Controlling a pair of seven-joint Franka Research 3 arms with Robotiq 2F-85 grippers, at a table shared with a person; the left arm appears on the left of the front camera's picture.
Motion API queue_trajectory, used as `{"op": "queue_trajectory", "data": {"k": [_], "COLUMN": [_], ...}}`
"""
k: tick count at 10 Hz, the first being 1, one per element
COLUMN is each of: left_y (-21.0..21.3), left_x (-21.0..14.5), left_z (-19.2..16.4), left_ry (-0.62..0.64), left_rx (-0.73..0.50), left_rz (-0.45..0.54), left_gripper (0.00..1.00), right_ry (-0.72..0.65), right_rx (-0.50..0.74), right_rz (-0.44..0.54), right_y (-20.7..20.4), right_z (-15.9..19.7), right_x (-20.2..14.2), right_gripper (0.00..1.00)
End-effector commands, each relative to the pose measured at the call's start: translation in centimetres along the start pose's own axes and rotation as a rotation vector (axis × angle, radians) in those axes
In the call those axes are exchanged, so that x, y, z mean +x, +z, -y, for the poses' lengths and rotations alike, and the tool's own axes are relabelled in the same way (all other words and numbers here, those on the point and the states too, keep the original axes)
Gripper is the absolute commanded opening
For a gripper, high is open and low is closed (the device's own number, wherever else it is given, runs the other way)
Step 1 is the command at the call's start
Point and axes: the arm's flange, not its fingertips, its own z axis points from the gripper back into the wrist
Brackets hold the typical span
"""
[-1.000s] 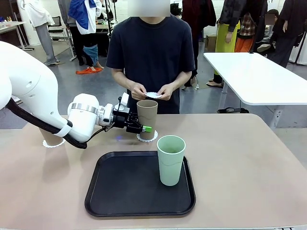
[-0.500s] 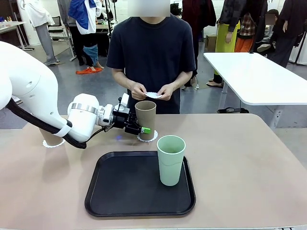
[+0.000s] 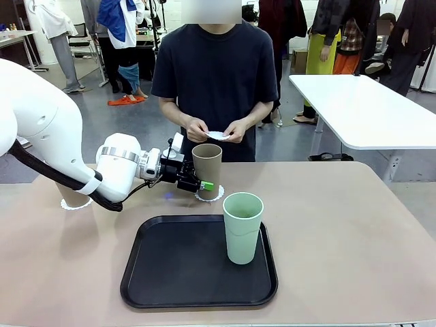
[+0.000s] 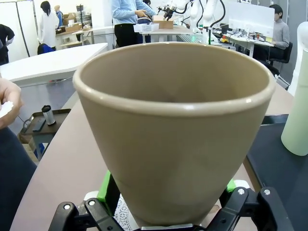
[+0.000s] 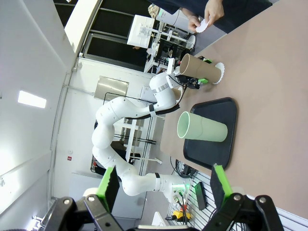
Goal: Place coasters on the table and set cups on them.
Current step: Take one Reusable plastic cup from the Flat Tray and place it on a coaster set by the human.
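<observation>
Front view: the table carries a black tray at the near middle. The left arm reaches in across the table's left half.

The left gripper is at the base of 1 tan cup. A second ago its fingers clamped that cup. Now they stand spread to either side of it, and the left wrist view shows the green pads flanking the cup's foot rather than squeezing it. The cup has also settled a touch lower and nearer the arm, and it stands upright on its coaster just beyond the tray's far edge. This reads as a release, so the 2nd cup looks placed.

The 1st tan cup stands on its own coaster at the far left, partly hidden behind the arm. The green cup stands upright on the tray's right side, not yet moved.

The right gripper hangs high over the table, fingers spread wide with nothing between them.

The 3rd coaster is off the table, held in the hands of the person at the far side. So it probably has to be laid down before the green cup can go on it, and the left gripper likely has to back away without tipping the cup.
</observation>
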Motion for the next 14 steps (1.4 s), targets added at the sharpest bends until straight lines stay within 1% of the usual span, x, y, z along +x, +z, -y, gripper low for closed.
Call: {"op": "queue_trajectory", "data": {"k": [1, 4, 8, 14], "left_y": [0.1, 0.4, 0.5, 1.8], "left_x": [-0.1, -0.3, -1.3, -1.5], "left_z": [0.1, 0.4, 0.4, 0.8], "left_ry": [-0.021, -0.024, 0.02, 0.042], "left_rx": [-0.027, -0.03, -0.045, -0.004], "left_rz": [-0.007, -0.029, -0.089, -0.117], "left_gripper": [1.0, 1.0, 1.0, 1.0], "right_ry": [-0.004, -0.004, -0.004, -0.004], "right_rx": [0.007, 0.007, 0.007, 0.007], "right_rz": [0.014, 0.014, 0.014, 0.014], "right_y": [-0.2, -0.2, -0.2, -0.2], "right_z": [0.0, 0.0, 0.0, 0.0], "right_x": [0.1, 0.1, 0.1, 0.1], "right_gripper": [1.0, 1.0, 1.0, 1.0]}}
